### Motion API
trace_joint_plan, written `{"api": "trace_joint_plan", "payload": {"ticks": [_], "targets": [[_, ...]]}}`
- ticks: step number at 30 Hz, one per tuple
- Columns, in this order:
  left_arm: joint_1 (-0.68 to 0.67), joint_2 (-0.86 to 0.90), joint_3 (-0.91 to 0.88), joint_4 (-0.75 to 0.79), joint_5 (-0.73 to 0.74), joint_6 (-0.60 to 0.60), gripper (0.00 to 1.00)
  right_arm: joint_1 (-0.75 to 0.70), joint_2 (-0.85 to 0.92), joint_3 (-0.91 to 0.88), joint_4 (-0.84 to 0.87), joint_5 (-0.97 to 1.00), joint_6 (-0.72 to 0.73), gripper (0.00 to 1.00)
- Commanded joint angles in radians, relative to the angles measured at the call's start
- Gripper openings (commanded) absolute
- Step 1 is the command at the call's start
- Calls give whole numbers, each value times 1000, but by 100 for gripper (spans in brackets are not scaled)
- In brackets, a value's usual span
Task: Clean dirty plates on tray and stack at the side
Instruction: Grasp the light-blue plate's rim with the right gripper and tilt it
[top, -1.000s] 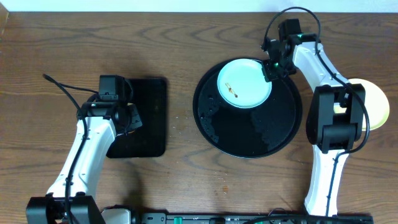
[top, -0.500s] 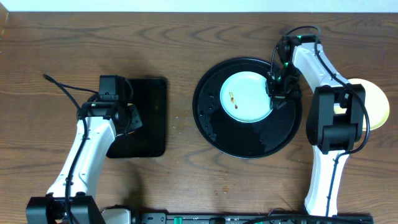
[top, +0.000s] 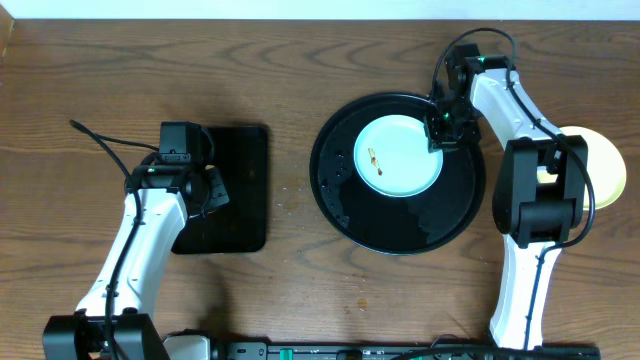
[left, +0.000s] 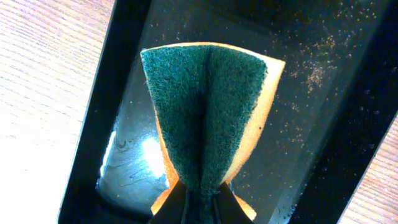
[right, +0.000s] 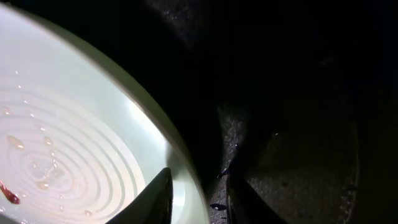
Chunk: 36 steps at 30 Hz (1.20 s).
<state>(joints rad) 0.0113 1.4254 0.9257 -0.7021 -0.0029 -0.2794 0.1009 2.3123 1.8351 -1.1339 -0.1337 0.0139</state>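
Plate (top: 398, 157) on tray (top: 340, 215); right claw (right: 199, 175) astride rim

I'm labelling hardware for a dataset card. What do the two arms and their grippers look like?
The left arm and right arm have white rounded links, bulky black joint housings and thin black cables looping at the wrists. The left gripper and right gripper have dark, tapered fingers.

A small round pale blue-white plate (top: 398, 157) lies in the large round glossy black tray (top: 400, 225), toward its far rim. On the wooden desk (top: 290, 60), a rectangular black tray (top: 238, 190) sits well left of it, and a round pale yellow plate (top: 606, 160) lies to its right.
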Motion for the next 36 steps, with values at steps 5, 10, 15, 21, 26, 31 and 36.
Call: {"api": "trace_joint_plan", "payload": {"ticks": [5,10,15,21,26,31,36], "targets": [[5,7,-6,5,-6,17,8,4,-34,-31,-10,-18,-19,99],[5,7,-6,8,-6,17,8,4,-34,-61,11,-17,-19,90],[5,7,-6,8,-6,17,8,4,-34,-63,24,-17,-19,2],[5,7,-6,20,-6,22,8,4,-35,-63,26,-17,-19,1],[5,7,-6,55,-6,85,8,4,-63,-56,15,-18,-17,1],[5,29,-6,124,-6,116,8,6,-137,-56,-15,-17,22,1],[5,113,-6,231,-10,163,8,11,-147,-61,-65,-17,42,1]]}}
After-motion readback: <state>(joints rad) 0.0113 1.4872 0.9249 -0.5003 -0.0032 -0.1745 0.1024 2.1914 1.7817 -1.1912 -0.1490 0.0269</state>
